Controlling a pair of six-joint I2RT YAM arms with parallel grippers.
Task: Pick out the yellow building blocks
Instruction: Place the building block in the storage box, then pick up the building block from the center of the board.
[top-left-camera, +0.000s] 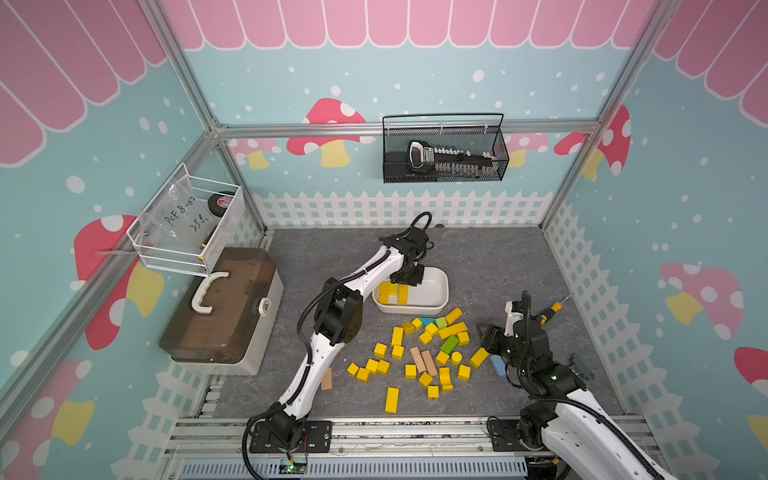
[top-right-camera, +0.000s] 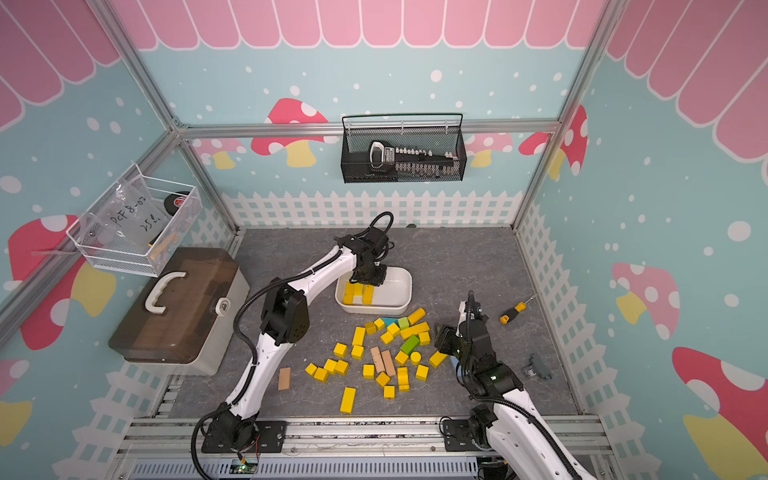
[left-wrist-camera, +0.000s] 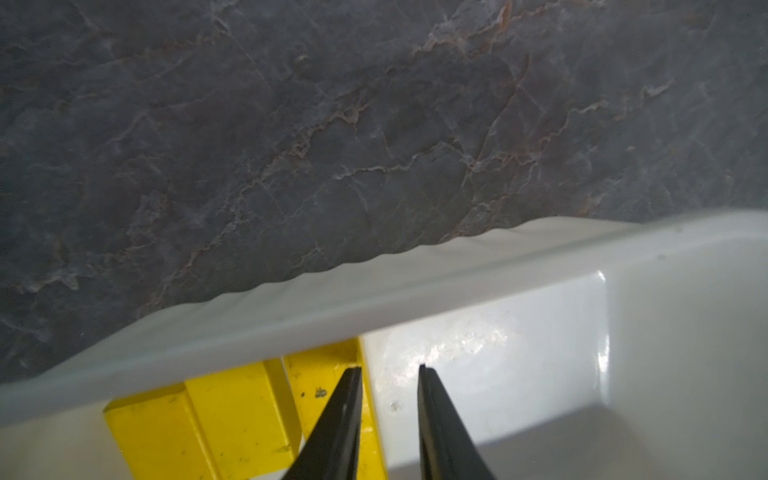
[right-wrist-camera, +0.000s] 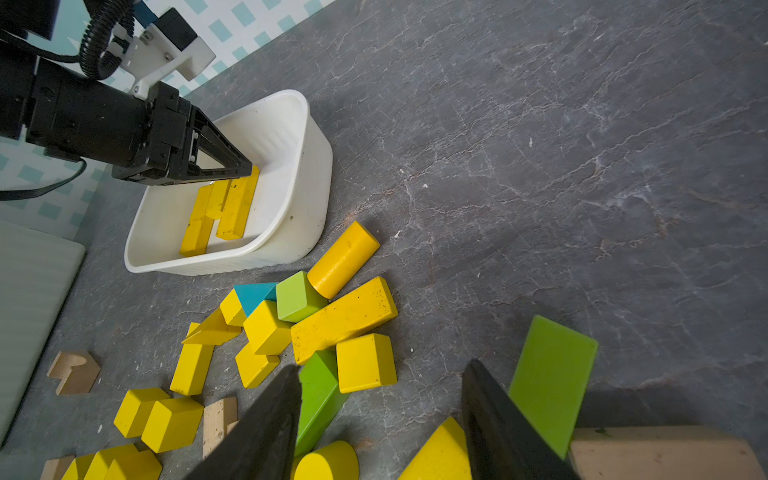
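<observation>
One long yellow bar (top-left-camera: 392, 400) lay alone nearest the front edge of the worktop (top-left-camera: 498, 257). Beyond it most of the yellow building blocks (top-left-camera: 410, 371) were scattered loose over the middle of the worktop. They were cubes, bars and a short yellow cylinder (top-left-camera: 456, 357), with two tan wooden blocks (top-left-camera: 424, 360) side by side among them.

My right end effector (right-wrist-camera: 383, 365) hung over the right side of that scatter, its fingers spread wide and grasping nothing. A dark green block (right-wrist-camera: 320, 399) and a yellow cube (right-wrist-camera: 365, 362) sat on the worktop just ahead of it.

Farther on, the blocks bunched into a small pile, with a lime-green cube (top-left-camera: 440, 322) and a teal triangle (top-left-camera: 426, 321) mixed in. Just behind the pile stood the white tub (top-left-camera: 432, 291), and a few yellow bars (top-left-camera: 392, 293) lay side by side at its left end.

My left end effector (left-wrist-camera: 390, 367) reached down into the tub right over those bars, clenched almost together with nothing between its fingers. I could not tell whether its tips touched the bars.
</observation>
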